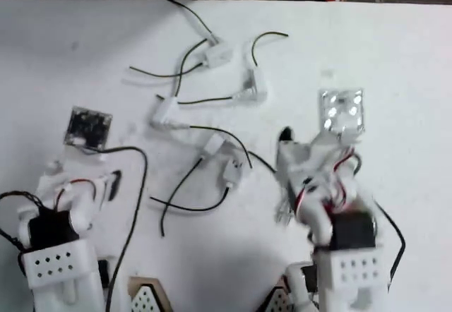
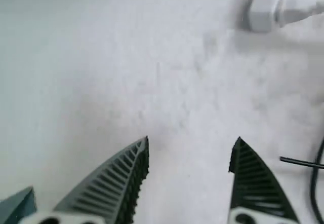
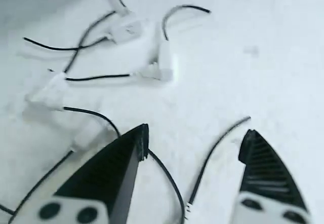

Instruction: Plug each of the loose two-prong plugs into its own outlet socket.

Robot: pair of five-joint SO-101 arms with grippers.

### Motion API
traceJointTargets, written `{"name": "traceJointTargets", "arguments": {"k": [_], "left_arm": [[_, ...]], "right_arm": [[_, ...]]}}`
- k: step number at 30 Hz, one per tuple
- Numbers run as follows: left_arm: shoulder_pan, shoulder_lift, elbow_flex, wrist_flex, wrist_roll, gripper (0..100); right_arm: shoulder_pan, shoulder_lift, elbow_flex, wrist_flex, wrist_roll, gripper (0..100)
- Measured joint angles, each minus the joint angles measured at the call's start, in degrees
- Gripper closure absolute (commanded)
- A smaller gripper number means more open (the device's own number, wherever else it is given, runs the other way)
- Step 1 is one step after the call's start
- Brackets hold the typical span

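Note:
Several white two-prong plugs with black wires lie loose mid-table: one (image 1: 215,54) at the back, one (image 1: 251,86) beside it, one (image 1: 166,114) further left, two (image 1: 212,145) (image 1: 233,171) nearer the arms. A dark square camera board (image 1: 88,128) sits on the left arm, a shiny square camera board on the right. My left gripper (image 1: 113,185) (image 2: 190,148) is open over bare table, with a plug (image 2: 268,8) ahead of it. My right gripper (image 1: 284,139) (image 3: 196,135) is open above a black wire (image 3: 212,153), short of the plugs (image 3: 164,64) (image 3: 48,95).
Black wires (image 1: 187,192) loop across the table between the two arms. The left arm's cable (image 1: 138,185) trails along the left side. The table's far edge (image 1: 226,0) meets a dark background.

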Motion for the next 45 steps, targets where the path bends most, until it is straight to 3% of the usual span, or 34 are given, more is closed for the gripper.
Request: {"name": "traceJointTargets", "arguments": {"k": [9, 16, 23, 29, 32, 36, 45], "left_arm": [[29.01, 1.41, -5.89, 5.01, 7.65, 69], [44.04, 19.78, -10.37, 5.01, 8.7, 69], [46.33, 42.9, -12.84, -1.05, 2.11, 76], [46.24, 53.45, -12.84, -6.86, -1.58, 80], [46.24, 56.53, -12.84, -8.18, -2.11, 84], [46.95, 58.99, -13.19, -8.44, -2.2, 99], [47.03, 52.92, -13.19, -4.04, -4.92, 98]], "right_arm": [[16.97, 19.69, -6.15, -0.09, 0.0, 72.3], [19.34, 22.95, -7.38, -0.09, 0.0, 72.3], [19.6, 22.95, -7.38, -0.09, 0.0, 72.3], [19.52, 22.95, -7.38, -0.09, 0.0, 72.3], [19.52, 22.95, -7.38, -0.09, 0.0, 72.3], [19.52, 22.95, -7.38, -0.09, 0.0, 72.3], [22.77, 22.95, -7.38, -0.09, -0.09, 72.3]]}}
